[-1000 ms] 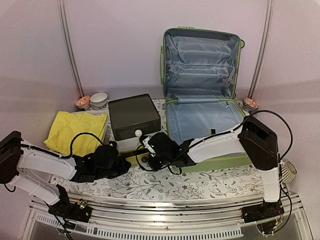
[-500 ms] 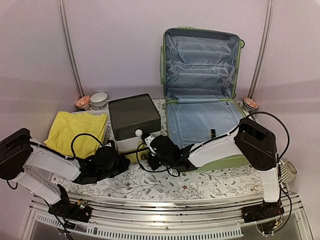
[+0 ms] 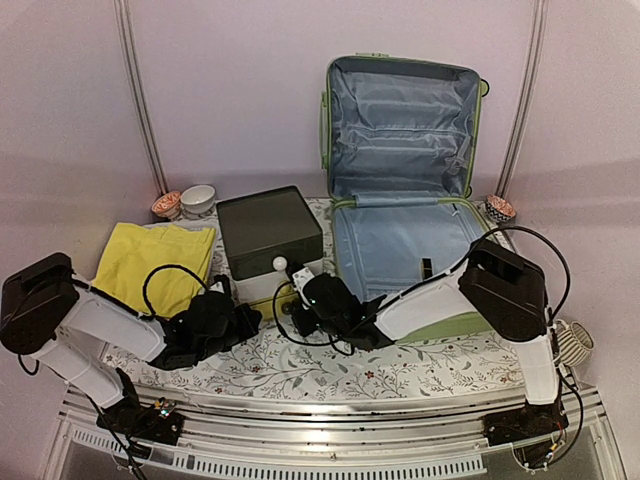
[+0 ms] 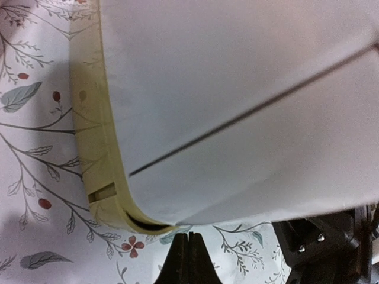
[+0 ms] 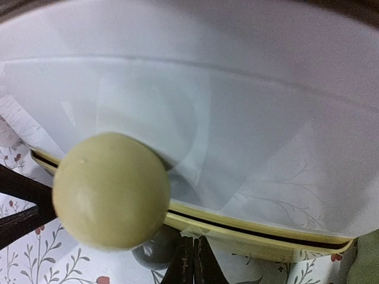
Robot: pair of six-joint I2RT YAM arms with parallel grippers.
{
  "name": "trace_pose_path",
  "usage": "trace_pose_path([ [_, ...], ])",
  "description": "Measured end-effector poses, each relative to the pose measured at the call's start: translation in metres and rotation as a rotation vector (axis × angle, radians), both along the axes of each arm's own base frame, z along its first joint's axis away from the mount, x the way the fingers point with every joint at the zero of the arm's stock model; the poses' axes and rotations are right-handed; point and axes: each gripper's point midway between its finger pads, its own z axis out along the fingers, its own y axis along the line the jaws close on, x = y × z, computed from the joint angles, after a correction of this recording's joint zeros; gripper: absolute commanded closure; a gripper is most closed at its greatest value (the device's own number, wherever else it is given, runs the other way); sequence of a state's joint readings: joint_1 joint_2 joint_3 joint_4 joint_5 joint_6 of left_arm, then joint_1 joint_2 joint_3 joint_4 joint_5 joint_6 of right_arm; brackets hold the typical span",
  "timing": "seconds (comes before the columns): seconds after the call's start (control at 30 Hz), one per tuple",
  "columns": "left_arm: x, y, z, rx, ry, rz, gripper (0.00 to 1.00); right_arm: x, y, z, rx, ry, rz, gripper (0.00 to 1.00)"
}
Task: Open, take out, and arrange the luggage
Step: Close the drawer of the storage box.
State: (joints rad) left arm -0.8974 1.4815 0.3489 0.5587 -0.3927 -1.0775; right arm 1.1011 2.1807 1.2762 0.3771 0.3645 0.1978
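On the table [image 3: 420,375] — one open luggage [image 3: 400,130], one drawer box [image 3: 268,232], one yellow cloth [image 3: 150,260].

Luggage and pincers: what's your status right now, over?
Left pincer shut, empty. Right pincer shut, empty; both at drawer box. Luggage open, lid upright, small dark item inside. Right arm lies across its near side.

The box [image 3: 268,232] sits just left of the suitcase [image 3: 400,130], leaving a narrow gap. The left arm [image 3: 110,325] and right arm [image 3: 430,295] crowd its near face. The near tablecloth [image 3: 400,378] strip is passable.
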Motion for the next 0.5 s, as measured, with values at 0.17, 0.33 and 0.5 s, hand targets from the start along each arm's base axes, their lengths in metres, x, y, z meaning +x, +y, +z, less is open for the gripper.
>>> trace_pose_path([
  [0.17,-0.002,-0.006,0.008,-0.016,-0.015,-0.049,1.0,-0.012,-0.016,0.015,0.038,0.006,0.032,0.92],
  [0.33,-0.009,-0.007,0.02,-0.056,-0.031,-0.082,0.94,-0.026,-0.035,0.045,0.095,0.027,0.083,0.82],
  [0.5,-0.02,-0.003,0.025,-0.087,-0.028,-0.114,0.88,-0.039,-0.029,0.07,0.165,0.061,0.167,0.62],
])
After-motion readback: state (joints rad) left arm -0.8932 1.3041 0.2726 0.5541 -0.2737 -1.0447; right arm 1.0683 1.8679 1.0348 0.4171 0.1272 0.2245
